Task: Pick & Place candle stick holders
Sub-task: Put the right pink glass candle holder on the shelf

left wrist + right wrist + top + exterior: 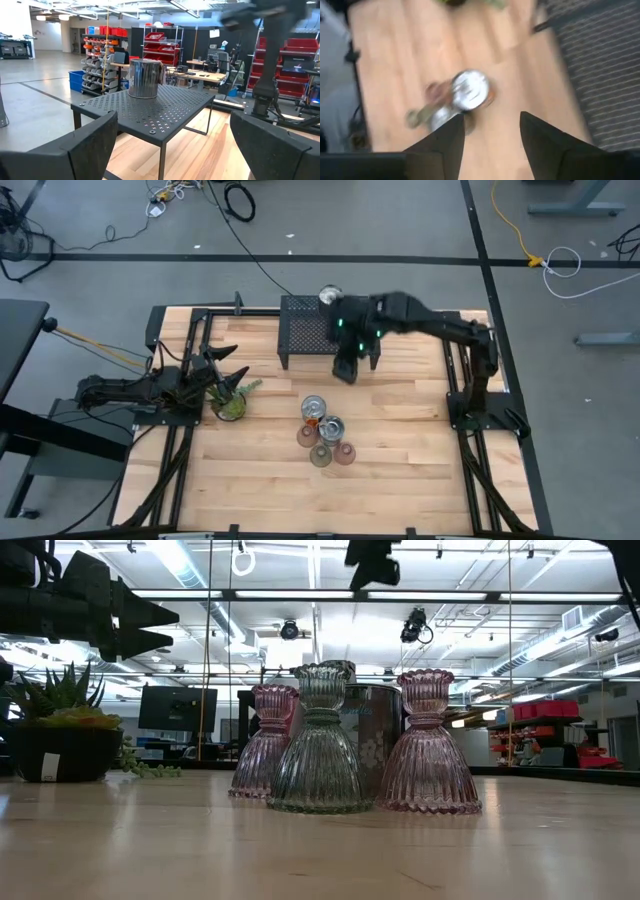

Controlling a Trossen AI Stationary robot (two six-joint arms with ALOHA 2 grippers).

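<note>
One silver tin stands on the black mesh stand at the far side; it also shows in the left wrist view. Two silver tins and three glass holders, pink, olive and pink, stand grouped on their bases at the table's middle. My right gripper is open and empty, above the table between the stand and the group, pointing down. My left gripper is open and empty at the left, above the potted plant.
A spiky green potted plant stands at the left, just under my left gripper. The mesh stand takes up the far middle of the wooden table. Black frame rails run along the table's left and right edges.
</note>
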